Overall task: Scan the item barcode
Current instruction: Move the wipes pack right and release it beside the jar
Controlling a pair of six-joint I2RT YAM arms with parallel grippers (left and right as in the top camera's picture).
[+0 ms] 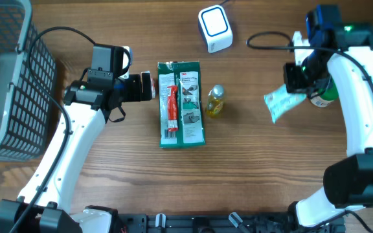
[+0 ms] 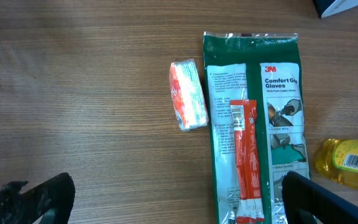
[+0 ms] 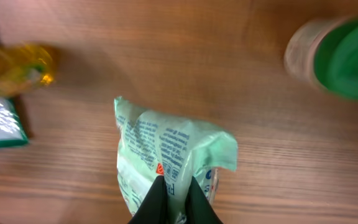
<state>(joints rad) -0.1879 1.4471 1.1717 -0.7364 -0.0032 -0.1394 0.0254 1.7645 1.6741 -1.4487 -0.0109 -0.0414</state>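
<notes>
The pale green packet is at the right of the table, pinched at one edge by the right gripper, whose jaws are clenched on it. Just right of it stands a green-lidded jar. To its left, a yellow bottle sits beside a green glove pack. The white scanner sits at the far edge. The left gripper hovers spread wide, holding nothing, over a small orange-and-white packet.
</notes>
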